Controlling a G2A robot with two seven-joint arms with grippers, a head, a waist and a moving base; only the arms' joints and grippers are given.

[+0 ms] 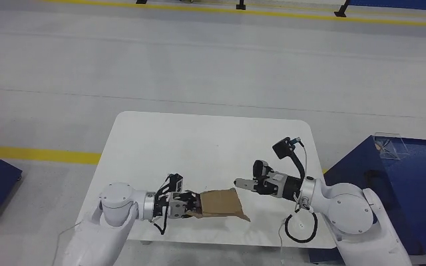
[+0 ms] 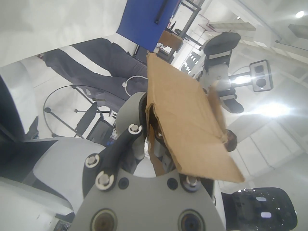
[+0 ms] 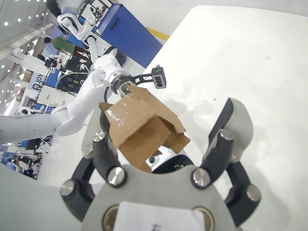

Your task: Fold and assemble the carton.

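Top view: holds carton (image 1: 221,203) by one end in left claw (image 1: 188,205), clamped on the cardboard, over the near part of the table (image 1: 200,139). Points the long axis away toward right claw (image 1: 241,181), just beside the free end and not touching.

Left wrist view: looks along one flat brown panel; hides the far finger behind cardboard.

Right wrist view: spreads fingers (image 3: 231,121) wide, gripping nothing, facing the free end straight ahead. Reveals here a hollow, half-opened end with loose flaps, read from above as flat. Probably calls for a short advance.
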